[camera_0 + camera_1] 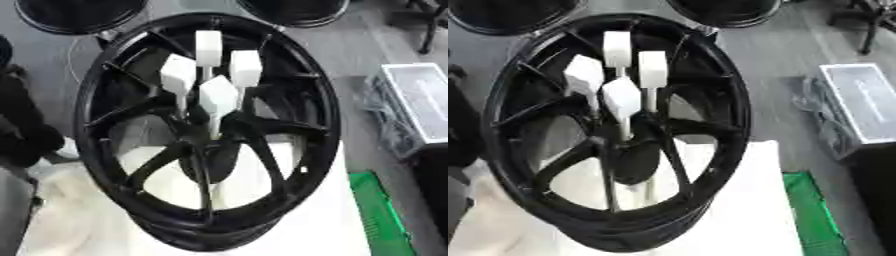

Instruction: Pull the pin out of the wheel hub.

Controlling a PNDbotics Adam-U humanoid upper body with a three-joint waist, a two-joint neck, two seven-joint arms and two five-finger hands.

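A black spoked wheel hub [325, 125] lies flat on a white surface and fills the middle of both views. Several white pins with blocky heads stand upright from its centre. The nearest pin [217, 97] is in front, one pin [178, 75] is to its left, another pin [245, 67] is to its right, and the farthest pin [208, 46] is behind. Their thin stems run down into the hub's middle. Neither of my hands shows in either view.
The white cover [319, 220] under the wheel reaches the lower edge. A green strip [378, 210] lies at lower right, and a grey-white box [420, 100] with dark cables sits on the floor at right. Two more black wheels [79, 15] [293, 11] stand behind. A dark shape [22, 125] sits at the left edge.
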